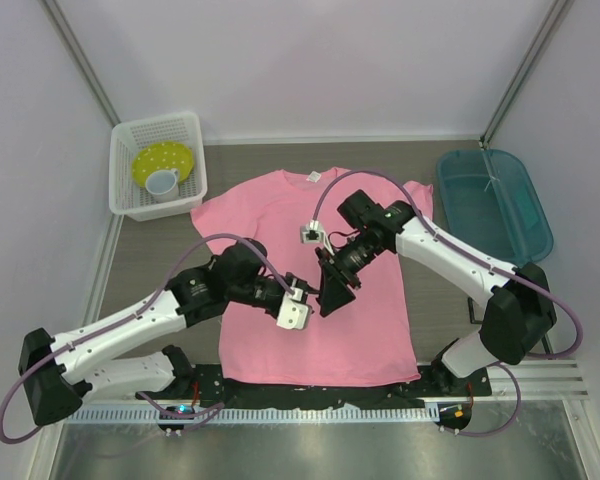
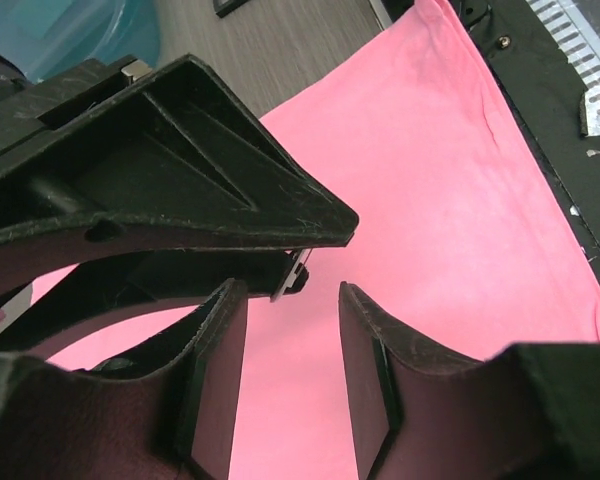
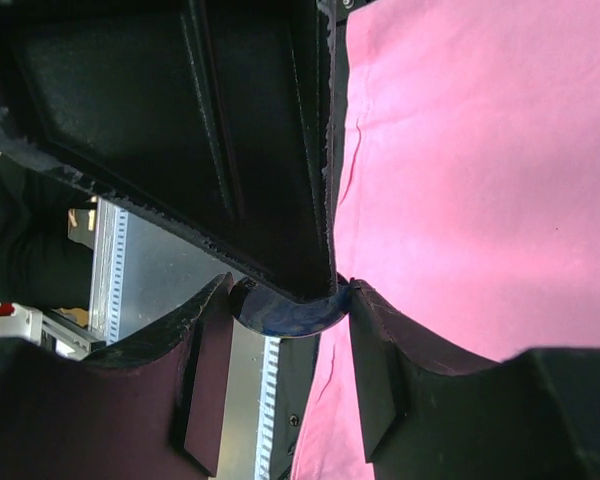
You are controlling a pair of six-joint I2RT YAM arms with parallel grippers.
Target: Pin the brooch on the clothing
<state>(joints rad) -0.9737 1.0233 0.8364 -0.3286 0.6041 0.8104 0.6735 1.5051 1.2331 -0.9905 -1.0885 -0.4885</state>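
Observation:
The pink T-shirt (image 1: pixel 315 330) lies flat in the middle of the table, collar at the far side. My right gripper (image 3: pixel 290 290) is shut on the brooch (image 3: pixel 290 312), a small round badge with a dark bluish face, held by its edges between the fingertips above the shirt (image 3: pixel 480 180). My left gripper (image 2: pixel 290 290) is open and empty, its fingers close against the right gripper's fingers. The brooch's whitish back edge (image 2: pixel 296 272) shows just beyond the left fingertips, over the shirt (image 2: pixel 450 200). In the top view both grippers, left (image 1: pixel 310 295) and right (image 1: pixel 330 295), meet over the shirt's chest; the brooch is hidden there.
A white basket (image 1: pixel 125 190) holding a yellow bowl (image 1: pixel 165 160) and a white cup (image 1: pixel 162 183) stands at the back left. A teal bin (image 1: pixel 492 205) stands at the back right. A black mat (image 1: pixel 320 388) runs along the near edge under the shirt's hem.

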